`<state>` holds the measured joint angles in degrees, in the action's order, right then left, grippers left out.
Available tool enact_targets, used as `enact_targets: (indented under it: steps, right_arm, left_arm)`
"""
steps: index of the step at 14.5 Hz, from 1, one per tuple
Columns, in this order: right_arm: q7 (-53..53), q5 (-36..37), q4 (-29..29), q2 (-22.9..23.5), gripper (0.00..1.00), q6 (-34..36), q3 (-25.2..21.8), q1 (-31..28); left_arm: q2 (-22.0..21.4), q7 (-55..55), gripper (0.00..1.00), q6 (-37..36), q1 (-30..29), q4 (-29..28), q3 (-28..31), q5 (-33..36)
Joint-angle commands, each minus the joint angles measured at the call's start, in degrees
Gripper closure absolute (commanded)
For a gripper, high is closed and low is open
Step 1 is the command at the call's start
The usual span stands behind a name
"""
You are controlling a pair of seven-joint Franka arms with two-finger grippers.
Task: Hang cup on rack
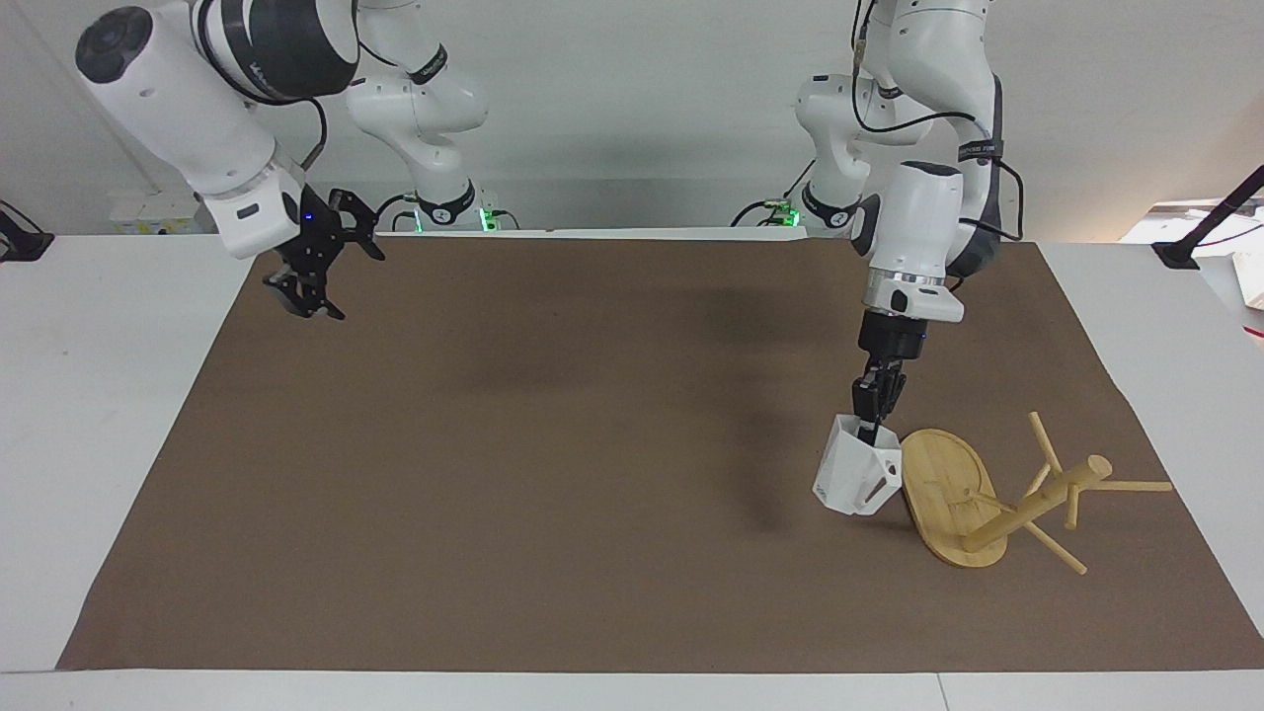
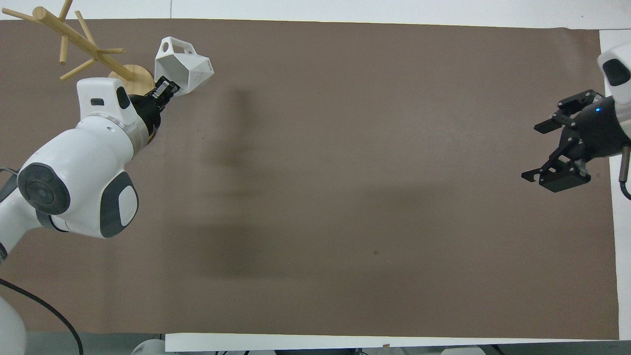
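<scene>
The white faceted cup (image 1: 857, 479) (image 2: 183, 67) hangs tilted from my left gripper (image 1: 873, 423) (image 2: 166, 89), which is shut on its rim. The cup is well above the mat, right beside the oval base of the bamboo rack (image 1: 948, 491) (image 2: 129, 75), its handle toward the rack. The rack's post (image 1: 1037, 504) leans toward the left arm's end of the table, with thin pegs sticking out. My right gripper (image 1: 318, 267) (image 2: 559, 148) is open and empty, raised over the mat's edge at the right arm's end.
A brown mat (image 1: 553, 474) covers the white table (image 1: 89, 395). A black clamp stand (image 1: 1205, 232) and a white box stand on the table at the left arm's end, off the mat.
</scene>
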<state>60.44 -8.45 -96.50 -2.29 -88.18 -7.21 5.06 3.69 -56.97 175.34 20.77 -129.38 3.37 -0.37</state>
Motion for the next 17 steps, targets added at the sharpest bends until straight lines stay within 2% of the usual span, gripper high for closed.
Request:
enact_targets:
  steps: [1,3,5,9,11,14,15,16,17]
  right_arm:
    - [-12.41,4.30,5.87,1.32,0.00,5.63,0.09,-1.36]
    - [-23.11,7.99,10.44,1.58,0.00,11.07,0.09,-1.37]
    - [-37.25,10.55,15.18,3.86,0.00,15.21,0.44,-1.54]
    - [-50.20,10.21,15.12,2.91,0.00,17.60,1.05,-2.33]
    - [-51.12,10.29,15.47,3.25,0.00,17.87,4.55,-4.17]
    - [-51.82,9.68,14.69,3.34,0.00,17.43,4.92,-4.01]
    - [-51.22,9.77,14.07,3.08,0.00,17.43,5.01,-3.83]
    - [-51.21,9.77,13.19,2.82,0.00,17.43,5.01,-3.83]
    - [-51.12,9.77,12.49,2.47,0.00,17.43,5.01,-3.92]
  left_arm:
    - [-1.67,0.19,1.00,-1.67,-3.89,-1.40,-0.65,0.02]
    - [-1.67,2.29,1.00,-1.75,-5.91,-1.40,-0.65,0.02]
    - [-1.41,3.00,1.00,-1.75,-6.97,-1.40,-0.65,0.11]
    - [-0.27,3.09,1.00,-1.84,-8.55,-1.40,-0.65,0.11]
    - [0.18,3.09,1.00,-1.84,-9.08,-1.32,-0.65,0.11]
    - [0.26,3.00,0.99,-2.28,-10.23,-1.32,-0.56,0.02]
    - [0.35,3.26,0.63,-3.93,-10.49,-0.71,-0.39,0.02]
    - [0.79,3.96,0.43,-6.30,-10.93,0.69,-0.30,0.11]
    - [0.79,6.75,0.16,-10.24,-12.24,1.40,-0.30,0.11]
